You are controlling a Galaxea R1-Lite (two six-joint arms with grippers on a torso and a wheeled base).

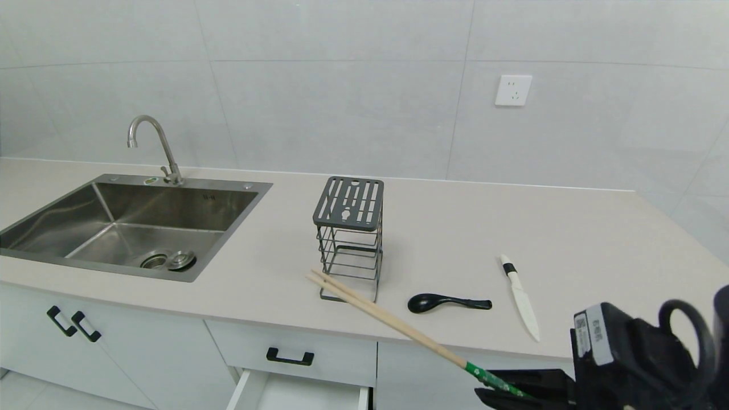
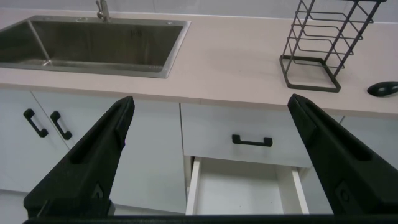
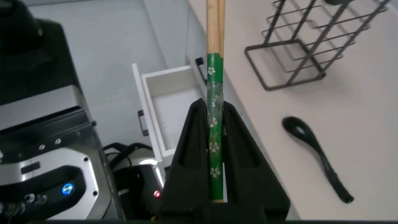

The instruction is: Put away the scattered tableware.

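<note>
Nearest to us, the right gripper (image 1: 502, 393) is clamped on the green, flowered end of a pair of chopsticks (image 1: 387, 319), out in front of the counter's (image 1: 569, 228) front edge near its right end. The sticks run from there up and to the left over the front edge. Their pale tips end at the base of the wire rack (image 1: 348, 239), and we cannot tell whether they touch it. The left gripper (image 2: 211, 102) is held above counter height with its fingers (image 2: 93, 155) spread wide, facing the cabinet fronts. Under the counter's middle a white drawer (image 2: 245, 186) stands pulled out.

On the counter, a black spoon (image 1: 447, 303) lies close to the front edge, bowl to the left, just right of the rack. A white knife (image 1: 521, 297) with a black band lies right of the spoon, apart from it, blade toward the front edge. The dark rack stands upright at mid-counter, its slotted top level. The steel sink (image 1: 171, 208) fills the left end, with its faucet (image 1: 165, 151) on the back rim. A socket (image 1: 513, 90) sits on the tiled wall behind.
</note>
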